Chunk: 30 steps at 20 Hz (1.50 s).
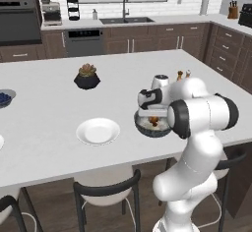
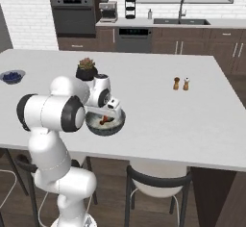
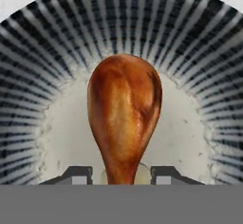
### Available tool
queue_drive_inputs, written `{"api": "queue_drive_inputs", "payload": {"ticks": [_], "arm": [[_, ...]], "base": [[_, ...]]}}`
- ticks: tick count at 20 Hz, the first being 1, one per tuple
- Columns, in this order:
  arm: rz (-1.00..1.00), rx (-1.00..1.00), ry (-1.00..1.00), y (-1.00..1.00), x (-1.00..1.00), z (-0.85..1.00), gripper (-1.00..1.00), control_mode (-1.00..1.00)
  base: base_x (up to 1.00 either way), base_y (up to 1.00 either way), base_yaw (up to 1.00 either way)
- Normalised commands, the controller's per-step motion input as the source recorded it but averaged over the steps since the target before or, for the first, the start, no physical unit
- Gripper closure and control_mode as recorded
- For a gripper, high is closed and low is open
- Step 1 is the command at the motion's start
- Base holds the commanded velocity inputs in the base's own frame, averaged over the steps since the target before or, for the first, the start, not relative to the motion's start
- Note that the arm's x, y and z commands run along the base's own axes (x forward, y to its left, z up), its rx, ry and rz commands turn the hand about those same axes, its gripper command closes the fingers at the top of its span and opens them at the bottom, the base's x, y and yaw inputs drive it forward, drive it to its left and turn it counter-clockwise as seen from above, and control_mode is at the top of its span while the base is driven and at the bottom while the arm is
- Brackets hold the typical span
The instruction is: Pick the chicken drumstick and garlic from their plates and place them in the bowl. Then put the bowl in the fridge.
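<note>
While you scan the counter (image 1: pixel 44 128) from the left, you see an empty white plate (image 1: pixel 98 130) sitting near its front edge with bare surface all around. To its right the bowl (image 1: pixel 152 127) also stands close to that edge. Over it your jaws are open around the thin end of the chicken drumstick (image 3: pixel 124 109), its fat end on the bowl's pale floor. Salt and pepper shakers (image 2: pixel 181 83) stand close together, farther right.
</note>
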Motion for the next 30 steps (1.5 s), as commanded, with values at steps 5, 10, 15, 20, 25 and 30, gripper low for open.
{"api": "queue_drive_inputs", "payload": {"ticks": [5, 10, 15, 20, 25, 30], "arm": [[0.0, 0.0, 0.0, 0.0, 0.01, 0.0, -1.0, -1.0], [0.0, -0.02, -0.02, 0.01, -0.31, 0.15, -1.0, -1.0], [0.04, -0.01, -0.22, 0.11, -0.89, 0.46, -1.0, -1.0], [-0.02, 0.13, -0.13, -0.26, -0.42, 0.12, -1.0, -1.0], [-0.46, 0.3, 0.07, -0.35, -0.11, 0.0, -1.0, -1.0], [-0.29, 0.1, 0.05, -0.21, 0.0, 0.0, -1.0, -1.0]], "base": [[0.0, 0.0, 0.0], [0.0, 0.0, 0.0], [0.0, 0.0, 0.0], [0.0, 0.0, 0.0], [0.0, 0.0, 0.0], [0.0, 0.0, 0.0]]}}
